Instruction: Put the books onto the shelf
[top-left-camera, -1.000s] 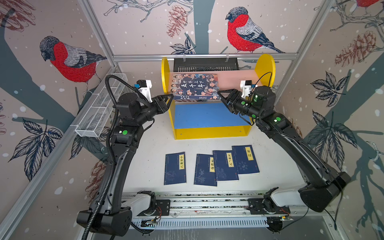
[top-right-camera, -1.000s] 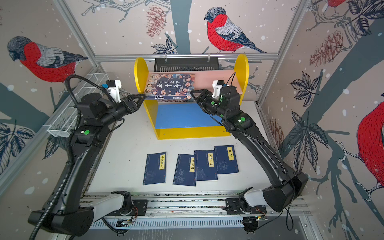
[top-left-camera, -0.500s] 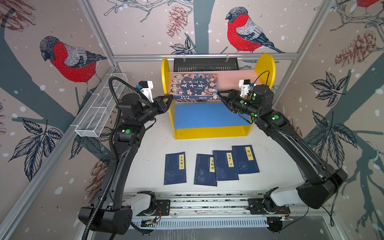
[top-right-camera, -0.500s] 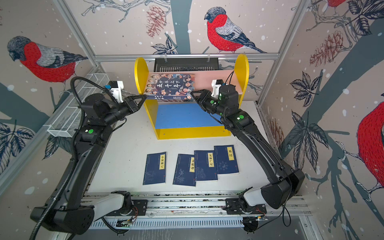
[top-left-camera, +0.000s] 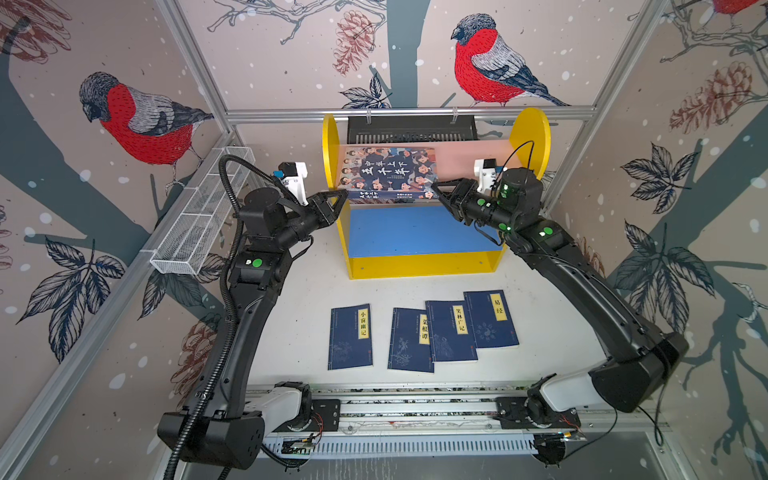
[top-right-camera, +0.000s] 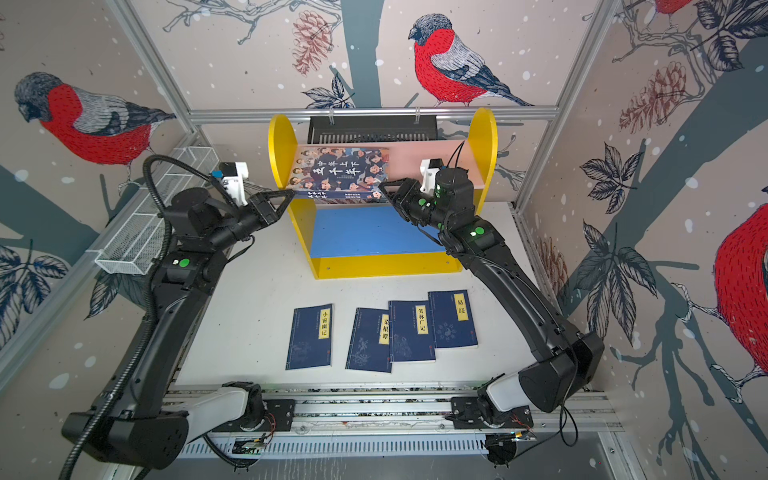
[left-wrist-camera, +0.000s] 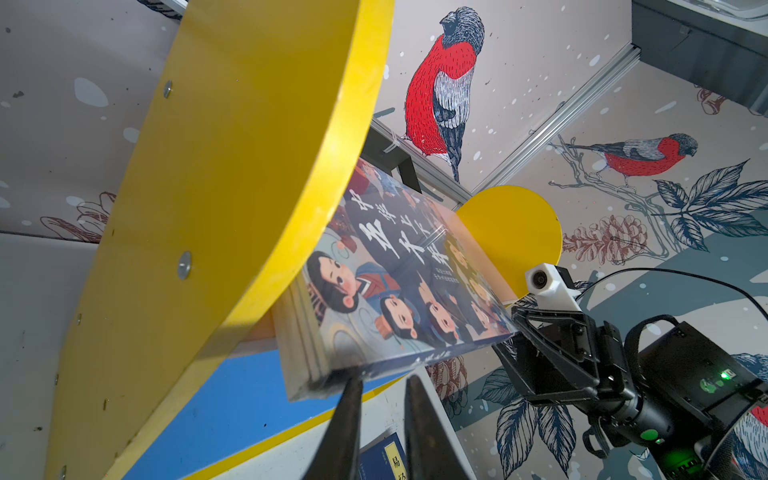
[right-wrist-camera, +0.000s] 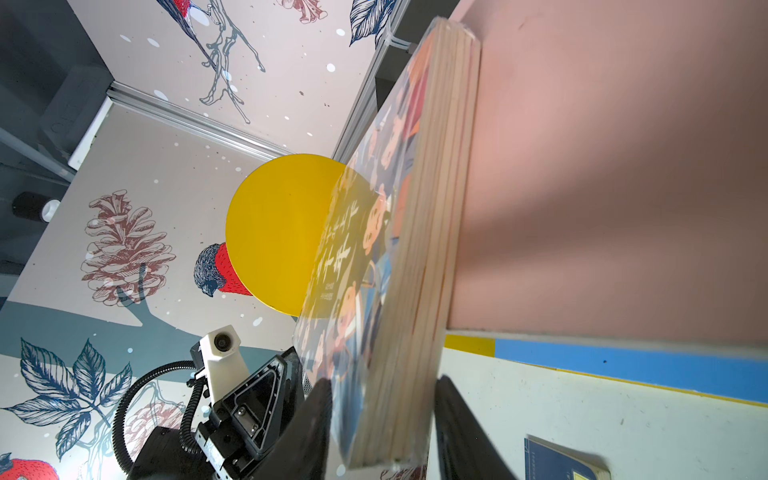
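Observation:
The large book (top-left-camera: 388, 172) with the cartoon cover lies flat on the pink upper board of the yellow shelf (top-left-camera: 424, 266), against its left side panel, with its front edge overhanging. My right gripper (top-left-camera: 436, 189) is shut on the book's front right corner (right-wrist-camera: 399, 291), one finger on the cover and one under the pages. My left gripper (top-left-camera: 338, 195) is at the front left corner. Its fingers (left-wrist-camera: 353, 399) stand almost together with nothing between them, one tip touching the book's lower edge (left-wrist-camera: 395, 291). Several thin navy books (top-left-camera: 351, 336) lie flat on the table in front of the shelf.
A white wire basket (top-left-camera: 199, 220) hangs on the left wall. A black slotted tray (top-left-camera: 411, 129) hangs behind the shelf. The shelf's blue lower board (top-left-camera: 415, 228) is bare. The arms' base rail (top-left-camera: 415, 407) runs along the table's near edge.
Both grippers have narrowed: the left nearly to shut, the right onto the large book's corner. Both arms have barely moved, and the book lies where it was.

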